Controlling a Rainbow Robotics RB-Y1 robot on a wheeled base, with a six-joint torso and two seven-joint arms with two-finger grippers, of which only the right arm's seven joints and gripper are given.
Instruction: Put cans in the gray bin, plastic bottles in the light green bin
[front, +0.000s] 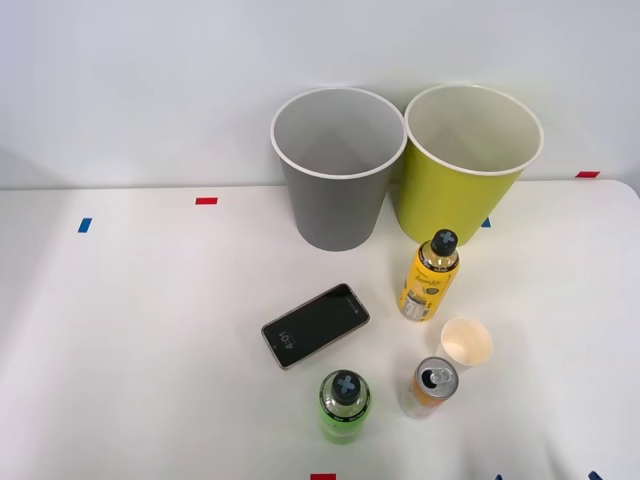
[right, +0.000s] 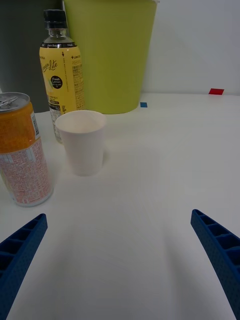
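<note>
End effector (right: 120, 265) spread wide and empty near the orange can (right: 22, 150); sorting not begun, next a grasp on it for the gray bin (front: 337, 170).

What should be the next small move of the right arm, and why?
Probably swing the open right tool toward the orange can and centre it there. The can stands upright on the table, off to one side of the tool, and the paper cup stands close beside it, so a careful approach seems wise. Both bins, the gray bin and the light green bin, look empty.
</note>
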